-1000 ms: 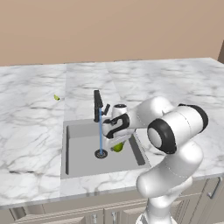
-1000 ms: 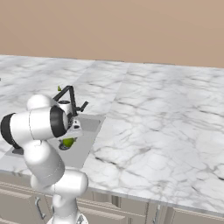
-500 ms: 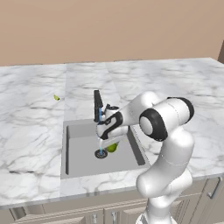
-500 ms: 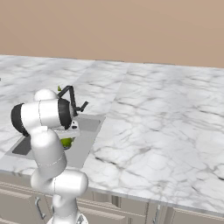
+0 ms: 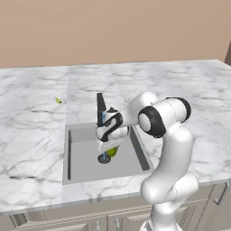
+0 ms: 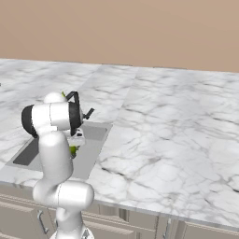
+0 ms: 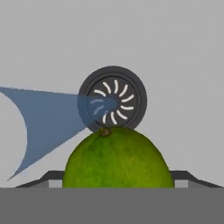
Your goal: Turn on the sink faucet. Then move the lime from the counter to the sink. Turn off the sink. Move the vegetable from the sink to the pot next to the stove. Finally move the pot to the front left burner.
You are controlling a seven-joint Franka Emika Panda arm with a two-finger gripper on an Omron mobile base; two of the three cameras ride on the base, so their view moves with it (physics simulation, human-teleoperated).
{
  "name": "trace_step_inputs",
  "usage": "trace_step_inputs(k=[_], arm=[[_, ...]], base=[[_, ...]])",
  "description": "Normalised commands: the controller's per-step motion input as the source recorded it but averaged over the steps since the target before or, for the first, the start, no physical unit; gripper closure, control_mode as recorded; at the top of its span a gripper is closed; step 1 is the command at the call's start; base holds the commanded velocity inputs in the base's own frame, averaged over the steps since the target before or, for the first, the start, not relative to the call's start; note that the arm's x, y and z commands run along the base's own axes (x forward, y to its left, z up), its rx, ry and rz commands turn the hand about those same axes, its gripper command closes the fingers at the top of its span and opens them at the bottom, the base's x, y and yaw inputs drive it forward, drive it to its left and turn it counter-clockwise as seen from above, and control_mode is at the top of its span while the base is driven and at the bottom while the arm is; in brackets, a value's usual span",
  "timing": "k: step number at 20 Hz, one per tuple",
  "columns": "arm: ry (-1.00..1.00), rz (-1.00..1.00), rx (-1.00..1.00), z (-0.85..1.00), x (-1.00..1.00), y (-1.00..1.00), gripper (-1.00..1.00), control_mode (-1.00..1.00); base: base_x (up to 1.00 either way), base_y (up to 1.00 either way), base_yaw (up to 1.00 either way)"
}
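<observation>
Arm bent low into sink (image 5: 81, 158), above lime (image 7: 118, 159).

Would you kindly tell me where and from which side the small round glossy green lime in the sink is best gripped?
Probably across the widest middle of the small round glossy green lime, coming straight down from above. It is held over the flat floor of the grey rectangular sink, right beside the round dark drain, and its even round shape offers no better part; the gripper is closed on it, a finger on each side.

No legible text, label, brand, number or sign appears in any view — the marble surface (image 5: 189, 90), the sink (image 5: 85, 155), the faucet (image 5: 101, 109) and the lime (image 7: 118, 159) all carry plain, unmarked faces.
</observation>
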Motion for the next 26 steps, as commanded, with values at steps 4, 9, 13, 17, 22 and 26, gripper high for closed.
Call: trace_step_inputs(k=[4, 9, 13, 17, 22, 26], arm=[[0.03, 0.00, 0.00, -0.27, 0.11, 0.04, 1.00, -1.00], [0.03, 0.00, 0.00, -0.29, 0.07, 0.03, 1.00, -1.00], [0.04, 0.00, 0.00, -0.22, 0.01, 0.05, 1.00, -1.00], [0.05, 0.00, 0.00, -0.29, 0.00, 0.01, 1.00, -1.00], [0.03, 0.00, 0.00, -0.35, 0.00, 0.01, 1.00, -1.00], [0.01, 0.00, 0.00, -0.31, 0.00, 0.04, -1.00, -1.00]], base=[[0.00, 0.00, 0.00], [0.00, 0.00, 0.00], [0.00, 0.00, 0.00], [0.00, 0.00, 0.00], [0.00, 0.00, 0.00], [0.00, 0.00, 0.00]])
